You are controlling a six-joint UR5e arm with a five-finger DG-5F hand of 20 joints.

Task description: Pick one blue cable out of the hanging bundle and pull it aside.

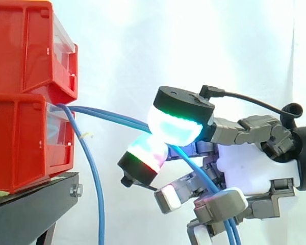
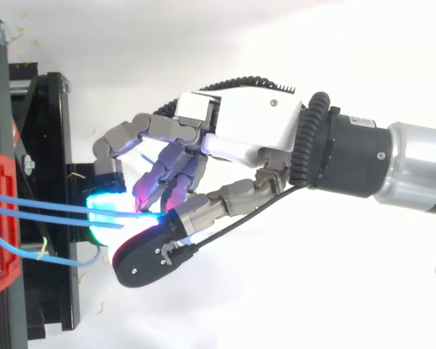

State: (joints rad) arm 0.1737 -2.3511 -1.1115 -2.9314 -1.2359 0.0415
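Scene: A robot hand (image 2: 247, 134) reaches in from the right toward stacked red bins (image 1: 20, 102) on a black stand (image 1: 35, 204), with a white curtain (image 1: 143, 41) behind.
Cables: The blue bundle (image 1: 70, 108) leaves the front of the lower bin. One hanging cable (image 1: 94, 173) drops beside the stand, while the taut strands (image 1: 112, 116) run rightward to the hand, well apart from it.
Fingers: Two glowing pads (image 1: 174, 125), the thumb and one finger, press together on the taut strands. The other fingers curl loosely below the pinch with the strands running down among them.
Count: The side view appears to show two strands entering the pinch and two trailing out under the palm, so whether a single cable is held cannot be told.
Step in hand: By the look of it, the pull aside is under way and separation from the hanging cable is largely made.
Doing it well: Hold the pinch firm and draw steadily away from the bin, along the line of the strands, so that nothing slips through the pads. If two are caught, one likely needs shedding first.
Edges: From above, the stand's corner and the bin's front lip sit near the fingertips, to their left. A move that way risks a knock.
Open room: The space above the hand lies bare, so the pull has free travel there.
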